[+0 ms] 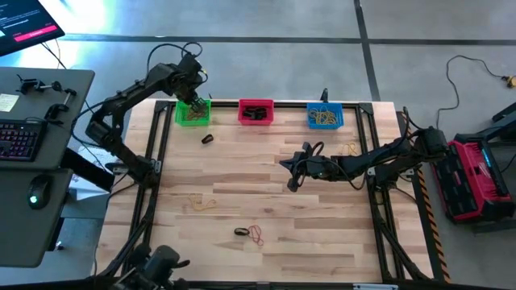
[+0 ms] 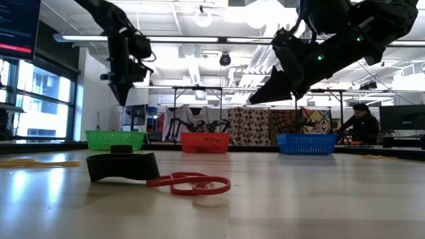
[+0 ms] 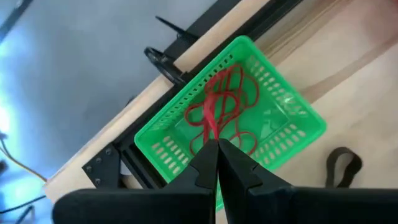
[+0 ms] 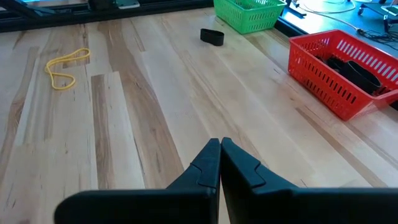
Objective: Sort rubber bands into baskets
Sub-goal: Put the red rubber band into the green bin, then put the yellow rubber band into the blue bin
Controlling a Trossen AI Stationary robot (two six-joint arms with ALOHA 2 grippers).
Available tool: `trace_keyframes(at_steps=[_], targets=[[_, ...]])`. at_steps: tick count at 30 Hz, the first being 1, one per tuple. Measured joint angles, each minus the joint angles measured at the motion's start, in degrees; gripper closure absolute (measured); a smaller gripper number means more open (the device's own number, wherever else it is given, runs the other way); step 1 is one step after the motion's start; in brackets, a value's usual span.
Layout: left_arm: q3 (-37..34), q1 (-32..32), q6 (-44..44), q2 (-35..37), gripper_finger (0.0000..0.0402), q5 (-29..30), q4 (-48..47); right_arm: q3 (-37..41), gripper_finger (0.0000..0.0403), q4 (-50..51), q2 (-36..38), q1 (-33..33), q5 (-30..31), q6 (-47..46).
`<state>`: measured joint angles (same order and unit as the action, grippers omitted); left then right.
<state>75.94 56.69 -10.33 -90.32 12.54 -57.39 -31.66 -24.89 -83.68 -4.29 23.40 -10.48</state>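
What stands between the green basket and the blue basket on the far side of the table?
The red basket, holding black rubber bands, stands between the green basket and the blue basket; the high view shows it.

1. The counter (image 1: 274, 201) is pale wood planks in a black frame.
2. The floor (image 1: 266, 20) is smooth grey concrete crossed by dark seams.
3. A grey desk (image 1: 40, 161) stands beside the counter and carries a keyboard (image 1: 18, 138) with lit keys and a mouse (image 1: 35, 193) with a green light.
4. A screen (image 1: 24, 20) sits at the far corner.
5. A red and black case (image 1: 476, 177) lies on the floor on the other side, with a thin cable (image 1: 476, 68) near it.
6. The room behind has a white ceiling (image 2: 199, 40) with bright lamps and exposed ducts.
7. Tall windows (image 2: 33, 109) let in daylight.
8. Patterned cloths (image 2: 252, 126) hang on a rack.
9. A person (image 2: 362, 123) sits at a far desk.
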Motion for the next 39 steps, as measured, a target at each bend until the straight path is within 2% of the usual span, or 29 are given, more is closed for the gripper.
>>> trace_keyframes(at_steps=[3, 9, 18, 25, 30, 36, 39], targets=[[-0.09, 1.13, 0.62, -2.34, 0.0401, -0.39, -0.55, 0.0, 0.0403, 0.05, 0.0, 0.0, 0.0, 0.0], [-0.2, 3.22, 1.07, -8.32, 0.0401, -5.58, -1.96, 0.0, 0.0403, 0.29, 0.0, 0.0, 0.0, 0.0], [-0.2, 5.26, 2.16, -15.73, 0.0401, -5.82, -1.7, 0.0, 0.0403, 0.43, 0.0, 0.0, 0.0, -0.1], [-0.2, 4.07, -0.33, -16.28, 0.0398, -5.86, -2.02, 0.0, 0.0403, 0.7, 0.0, 0.0, 0.0, -0.17], [-0.2, 1.85, -0.76, -14.96, 0.0367, -5.68, -3.18, 0.0, 0.0403, 0.68, 0.0, 0.0, 0.0, -0.2], [-0.2, -0.71, -0.48, -12.63, 0.0308, -1.64, -4.11, 0.0, 0.0403, 0.7, 0.0, 0.0, 0.0, -0.42], [-0.2, -1.79, -0.39, -10.85, 0.0284, -1.41, -4.17, 0.0, 0.0403, 0.71, 0.0, 0.03, -1.59, -1.48]])
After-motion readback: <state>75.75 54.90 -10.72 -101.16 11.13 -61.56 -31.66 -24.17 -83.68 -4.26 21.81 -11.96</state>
